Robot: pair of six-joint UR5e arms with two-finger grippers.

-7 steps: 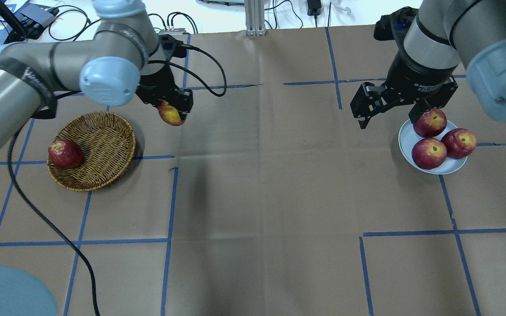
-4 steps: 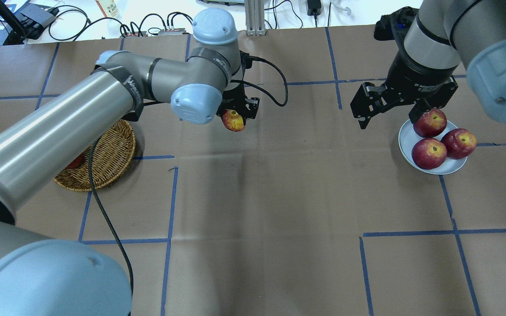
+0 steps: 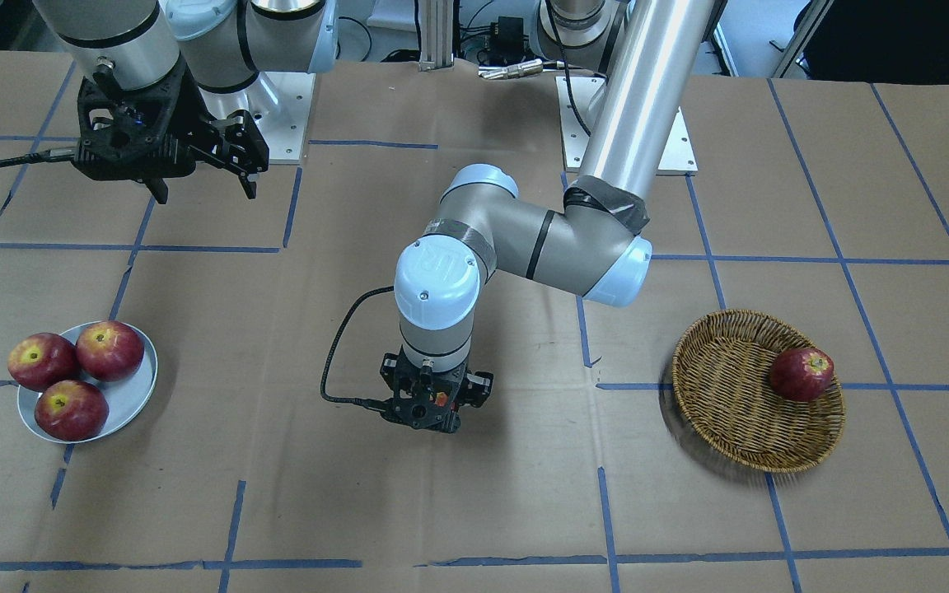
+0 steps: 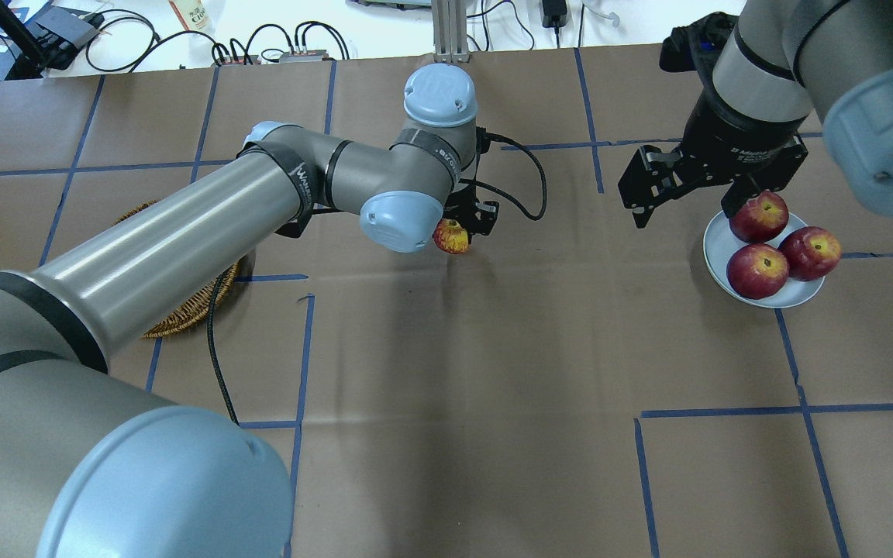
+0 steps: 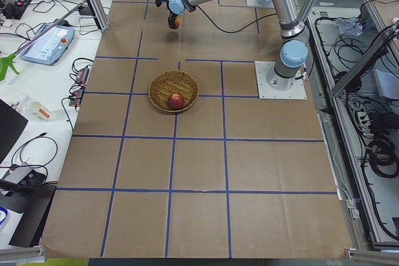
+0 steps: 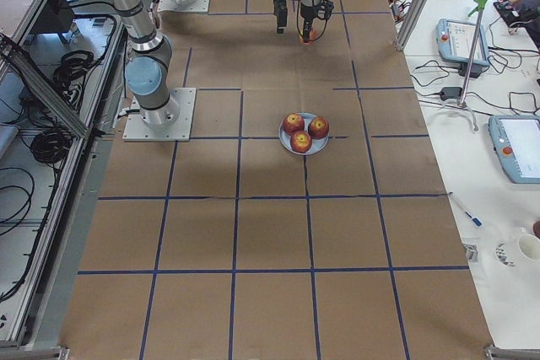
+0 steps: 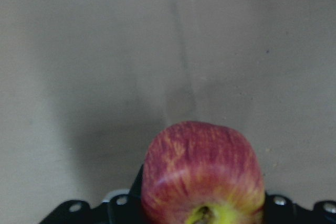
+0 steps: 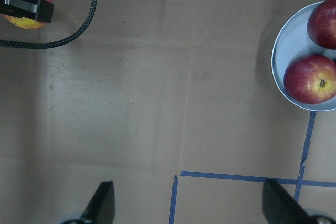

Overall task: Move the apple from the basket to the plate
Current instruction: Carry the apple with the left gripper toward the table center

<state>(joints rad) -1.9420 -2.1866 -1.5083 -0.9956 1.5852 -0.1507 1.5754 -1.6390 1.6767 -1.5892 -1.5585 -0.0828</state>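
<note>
Left gripper pinching the apple by its sides, held above bare table at overhead mid-frame, I'd say to set it down there. Right gripper spread at the upper-left edge of the plate, probably awaiting handover. Basket, right in the front view, holds one dark red apple. Plate already carries three apples; little room.

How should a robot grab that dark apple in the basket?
From straight above, with the fingers closing across its round middle. The dark apple sits close to the rim of the basket, so a sideways approach would likely hit the wicker wall. The shallow basket is open on top.
</note>
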